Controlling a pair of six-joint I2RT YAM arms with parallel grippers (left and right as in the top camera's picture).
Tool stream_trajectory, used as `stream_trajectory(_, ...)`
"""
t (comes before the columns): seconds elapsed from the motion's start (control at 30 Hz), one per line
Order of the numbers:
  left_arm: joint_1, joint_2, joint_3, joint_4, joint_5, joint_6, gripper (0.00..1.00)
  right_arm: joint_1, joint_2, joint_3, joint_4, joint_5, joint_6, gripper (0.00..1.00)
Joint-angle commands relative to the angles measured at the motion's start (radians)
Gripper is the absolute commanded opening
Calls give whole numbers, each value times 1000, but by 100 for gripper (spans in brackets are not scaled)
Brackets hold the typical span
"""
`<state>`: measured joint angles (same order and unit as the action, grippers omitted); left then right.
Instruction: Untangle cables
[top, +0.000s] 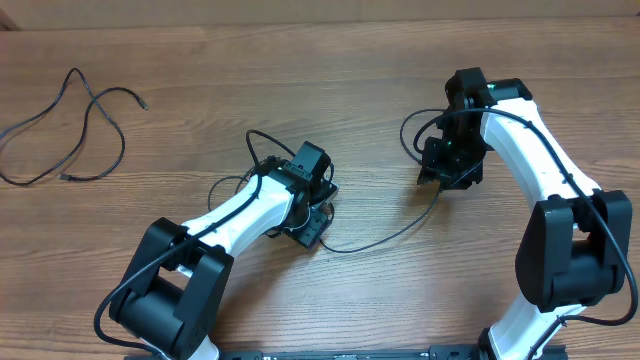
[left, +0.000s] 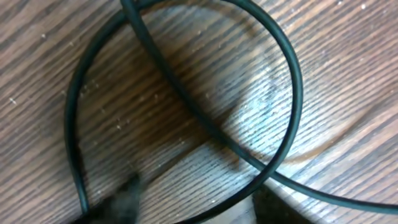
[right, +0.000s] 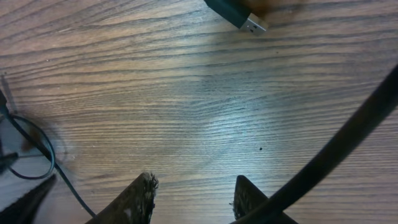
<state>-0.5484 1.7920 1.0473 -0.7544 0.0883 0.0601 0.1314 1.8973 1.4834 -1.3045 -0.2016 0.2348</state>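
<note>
Brown wood-grain table (top: 330, 60), black cable (top: 121, 148) loose far left, second cable (top: 390, 238) between arms

White-shelled arms (top: 245, 205), black joints (top: 570, 250), black wires (top: 545, 145); left hand (top: 308, 228), right hand (top: 442, 172) black

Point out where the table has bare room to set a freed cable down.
Bare: the far strip between the loose cable and the right gripper; the near-left corner. Crowded: around the left gripper, where the tangled cable loops.
</note>
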Motion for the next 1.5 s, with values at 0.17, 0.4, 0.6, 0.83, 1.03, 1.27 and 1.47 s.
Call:
stream_trajectory(0.17,13,10,66,-65,-44,2,4,-3,-4,-3,2,10,0,40)
stream_trajectory(0.4,117,-24,415,-293,-48,-7,4,-3,-4,-3,2,10,0,40)
stream_trajectory(0.6,253,-43,805,-440,-60,-4,4,-3,-4,-3,2,10,0,40)
stream_trajectory(0.83,392,-45,1080,-549,-68,-31,4,-3,-4,-3,3,11,0,39)
stream_trajectory(1.03,443,-62,1167,-593,-69,-31,4,-3,-4,-3,10,11,0,40)
stream_trajectory(1.27,510,-124,1189,-572,-105,-46,4,-3,-4,-3,12,20,0,40)
stream_trajectory(1.47,652,-135,1189,-545,-384,-146,4,-3,-4,-3,10,22,0,40)
